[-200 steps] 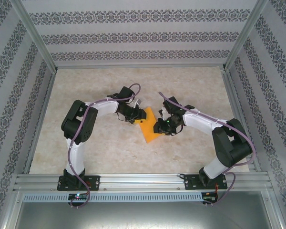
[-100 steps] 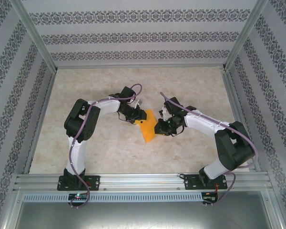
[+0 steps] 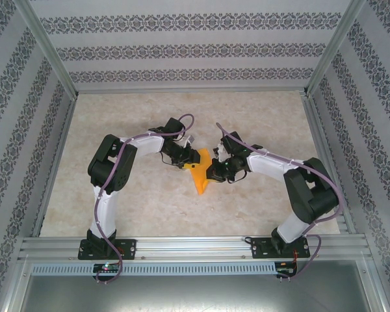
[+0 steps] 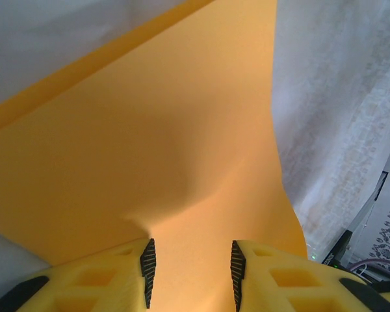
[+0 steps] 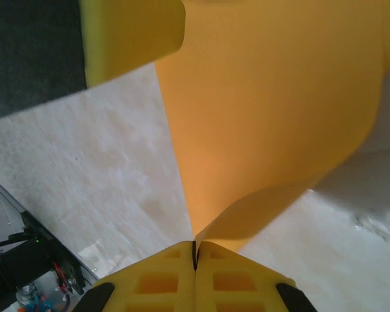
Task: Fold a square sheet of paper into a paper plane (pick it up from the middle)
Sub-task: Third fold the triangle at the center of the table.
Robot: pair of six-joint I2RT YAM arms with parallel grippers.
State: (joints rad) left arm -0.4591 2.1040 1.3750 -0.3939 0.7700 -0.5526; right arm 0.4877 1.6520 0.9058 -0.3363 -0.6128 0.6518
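Since a second ago the right end effector (image 3: 212,174) has slid inward toward the left arm and drawn its fingers together, pinching an edge of the square sheet of thin orange paper (image 3: 200,177), which now buckles upward. The sheet sits mid-way across the pale marbled table (image 3: 149,208), between both arms. The left end effector (image 4: 190,260) has its fingers apart over the paper, which dimples just ahead of them.

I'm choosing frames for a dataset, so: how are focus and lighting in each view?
Top external: sharp, evenly lit, the sheet of paper small. Left wrist: the sheet looks soft, with a shadowed dent above the left gripper. Right wrist: it darkens where it curls into the right gripper's shut jaws; table slightly blurred.
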